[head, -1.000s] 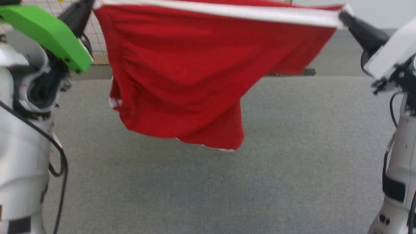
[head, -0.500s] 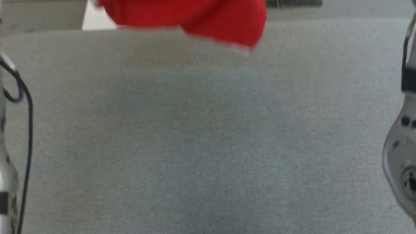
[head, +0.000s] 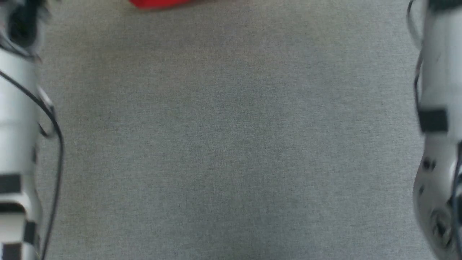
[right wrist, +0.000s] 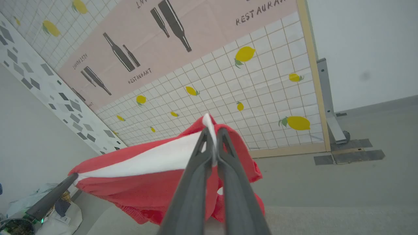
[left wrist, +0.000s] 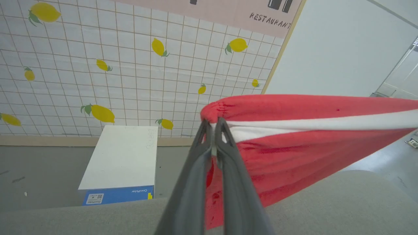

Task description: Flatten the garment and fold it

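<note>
A pair of red shorts (left wrist: 310, 147) is held in the air, stretched between two robot grippers above a grey fabric-covered table (head: 231, 144). In the left wrist view, the left gripper (left wrist: 214, 125) is seen with its two dark fingers pressed together on a gathered red corner of the shorts, just where the broad white stripe (left wrist: 326, 124) begins. In the right wrist view, the right gripper (right wrist: 212, 132) is likewise clamped tight on the opposite end, with a white edge pinched between its tips. The stripe is pulled into a taut band from one gripper to the other. The rest of the red cloth hangs below it in loose folds, sagging toward the table; whether the lowest hem touches the table cannot be told. In the head view, the grey table surface is seen with a sliver of red at the top edge, the left arm (head: 18, 108) at one side and the right arm (head: 438, 72) at the other. Beyond the table, a tiled wall panel (left wrist: 130, 81) printed with lemons and a white box (left wrist: 120, 160) with a blue side are visible.

The flattening step is judged to be in hand, with no fold begun. Next, both arms would need to be lowered together under even tension, so that the hanging cloth is laid down first and spread without bunching before the corners are let go.
</note>
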### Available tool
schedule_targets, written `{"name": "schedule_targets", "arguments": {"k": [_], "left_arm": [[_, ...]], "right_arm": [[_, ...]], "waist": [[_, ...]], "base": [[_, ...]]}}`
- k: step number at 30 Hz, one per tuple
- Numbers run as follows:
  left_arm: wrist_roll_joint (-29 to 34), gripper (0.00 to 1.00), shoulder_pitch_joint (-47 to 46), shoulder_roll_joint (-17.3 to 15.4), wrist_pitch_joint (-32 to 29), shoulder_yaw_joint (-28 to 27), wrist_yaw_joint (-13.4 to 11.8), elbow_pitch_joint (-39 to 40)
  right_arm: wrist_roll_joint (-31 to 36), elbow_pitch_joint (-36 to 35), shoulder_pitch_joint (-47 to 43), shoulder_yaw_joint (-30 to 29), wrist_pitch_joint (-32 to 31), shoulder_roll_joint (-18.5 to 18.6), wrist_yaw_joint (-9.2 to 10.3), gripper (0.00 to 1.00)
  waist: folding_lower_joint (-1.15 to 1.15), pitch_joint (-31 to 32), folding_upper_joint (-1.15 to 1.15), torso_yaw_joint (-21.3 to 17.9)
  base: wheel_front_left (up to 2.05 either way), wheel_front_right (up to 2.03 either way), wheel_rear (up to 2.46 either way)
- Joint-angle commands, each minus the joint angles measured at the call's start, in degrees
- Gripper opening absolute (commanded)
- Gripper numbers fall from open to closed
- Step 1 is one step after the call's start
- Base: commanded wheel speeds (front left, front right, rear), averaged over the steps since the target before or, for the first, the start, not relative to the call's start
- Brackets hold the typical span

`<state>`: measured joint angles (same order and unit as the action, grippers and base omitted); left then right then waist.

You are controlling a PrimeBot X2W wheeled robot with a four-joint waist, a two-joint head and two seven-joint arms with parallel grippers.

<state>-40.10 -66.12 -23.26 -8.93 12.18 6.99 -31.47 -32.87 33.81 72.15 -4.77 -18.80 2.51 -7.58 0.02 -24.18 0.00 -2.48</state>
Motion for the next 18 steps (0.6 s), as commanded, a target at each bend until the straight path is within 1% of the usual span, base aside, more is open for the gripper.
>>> {"name": "schedule_targets", "arguments": {"k": [1,5,7,9,11,14,18], "left_arm": [[-0.99,0.0,3.25,-0.05,1.15,0.69,0.24,0.71],[-3.18,0.0,14.11,0.48,3.57,3.36,0.43,4.83],[-4.84,0.0,20.27,1.08,4.95,3.81,0.46,7.51],[-5.85,0.0,26.67,1.49,5.64,4.43,0.43,10.29],[-7.31,0.0,33.37,2.4,6.22,4.39,-0.47,13.09],[-9.21,0.0,44.25,3.72,6.5,4.69,-2.8,17.37],[-10.35,0.0,56.23,4.48,6.2,5.75,-5.81,21.13]], "right_arm": [[-0.85,-2.0,-3.92,0.11,0.4,0.37,0.09,0.0],[-2.77,-9.06,-17.33,-0.88,-1.34,0.37,0.09,0.0],[-4.15,-13.78,-25.01,-1.45,-2.8,0.37,0.09,0.0],[-4.0,-19.13,-33.37,-2.02,-4.44,0.37,0.09,0.0],[-4.93,-24.3,-41.97,-3.5,-6.0,0.37,0.09,0.0],[-5.93,-31.26,-54.61,-6.64,-7.67,0.37,0.09,0.0],[-8.91,-36.83,-69.36,-10.36,-9.66,0.37,0.09,0.0]], "waist": [[-0.02,1.82,0.0,0.37],[-0.02,5.64,0.0,1.08],[-0.02,8.01,0.0,1.41],[-0.02,10.33,0.0,1.6],[-0.02,12.48,0.0,1.82],[-0.02,15.45,0.0,1.99],[-0.02,18.47,0.0,2.59]], "base": [[0.0,0.0,0.0],[0.0,0.0,0.0],[0.0,0.0,0.0],[0.0,0.0,0.0],[0.0,0.0,0.0],[0.0,0.0,0.0],[0.0,0.0,0.0]]}}
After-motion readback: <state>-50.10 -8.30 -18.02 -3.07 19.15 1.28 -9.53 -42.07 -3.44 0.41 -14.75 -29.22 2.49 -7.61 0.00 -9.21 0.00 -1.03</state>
